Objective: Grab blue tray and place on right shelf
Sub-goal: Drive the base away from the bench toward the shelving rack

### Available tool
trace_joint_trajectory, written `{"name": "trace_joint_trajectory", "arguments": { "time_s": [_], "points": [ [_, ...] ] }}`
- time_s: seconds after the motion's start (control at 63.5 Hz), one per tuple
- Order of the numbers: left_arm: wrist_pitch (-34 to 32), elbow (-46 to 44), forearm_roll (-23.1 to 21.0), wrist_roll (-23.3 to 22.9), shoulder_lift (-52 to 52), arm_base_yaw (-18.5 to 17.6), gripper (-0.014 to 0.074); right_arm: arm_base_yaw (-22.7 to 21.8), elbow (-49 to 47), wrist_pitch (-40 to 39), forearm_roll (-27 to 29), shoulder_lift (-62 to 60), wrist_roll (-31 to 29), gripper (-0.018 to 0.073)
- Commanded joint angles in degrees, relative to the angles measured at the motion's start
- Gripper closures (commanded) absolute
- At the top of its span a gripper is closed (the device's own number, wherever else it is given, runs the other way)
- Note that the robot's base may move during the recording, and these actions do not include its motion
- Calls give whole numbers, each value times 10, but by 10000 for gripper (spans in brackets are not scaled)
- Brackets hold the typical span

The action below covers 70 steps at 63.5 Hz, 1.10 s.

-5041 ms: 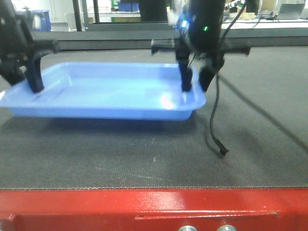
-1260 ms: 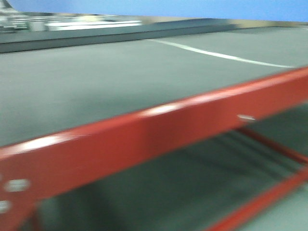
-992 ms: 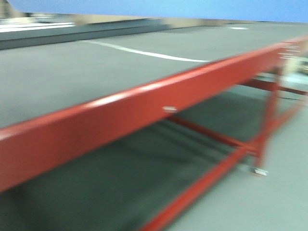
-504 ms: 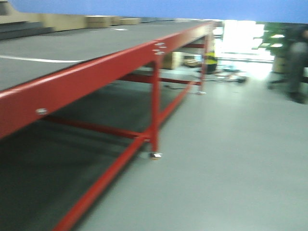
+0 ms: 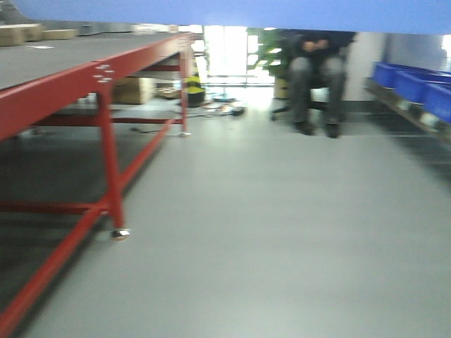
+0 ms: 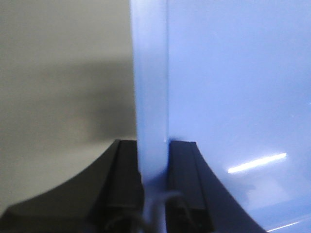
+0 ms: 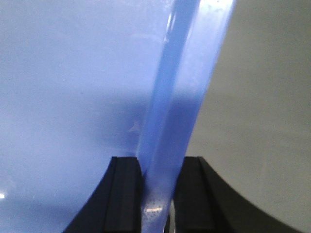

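Note:
The blue tray (image 5: 232, 13) fills the top edge of the front view, seen from below, held up in the air. In the left wrist view my left gripper (image 6: 153, 165) is shut on the tray's left rim (image 6: 150, 87), one black finger (image 6: 124, 179) outside, one inside. In the right wrist view my right gripper (image 7: 160, 184) is shut on the tray's right rim (image 7: 180, 97), the fingers (image 7: 127, 194) either side of the wall. The right shelf with its steel rail is in view at the right edge.
The red-framed table (image 5: 63, 91) with dark mat stands at the left, its leg (image 5: 113, 176) on a caster. A seated person (image 5: 317, 77) is ahead at the back. Dark blue bins (image 5: 416, 84) line a low rack at the right. Grey floor lies ahead.
The tray has been lifted off the mat. The view has swung right: the red table slid from the centre to the left, and the person and blue bins came into sight.

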Motion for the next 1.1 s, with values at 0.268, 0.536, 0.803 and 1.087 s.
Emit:
{"name": "trace_joint_trajectory", "arguments": {
  "time_s": [0.268, 0.536, 0.803, 1.087],
  "points": [
    [45, -20, -12, 9, -19, -6, 645, 0, -14, -22, -17, -15, -25, 503],
    [45, -20, -12, 9, -19, -6, 645, 0, -14, -19, -17, -15, -25, 503],
    [45, -20, -13, 9, -19, -6, 645, 0, -14, -18, -17, -15, -25, 503],
    [45, -20, -13, 9, -19, -6, 645, 0, -14, -16, -17, -15, -25, 503]
  ]
}}
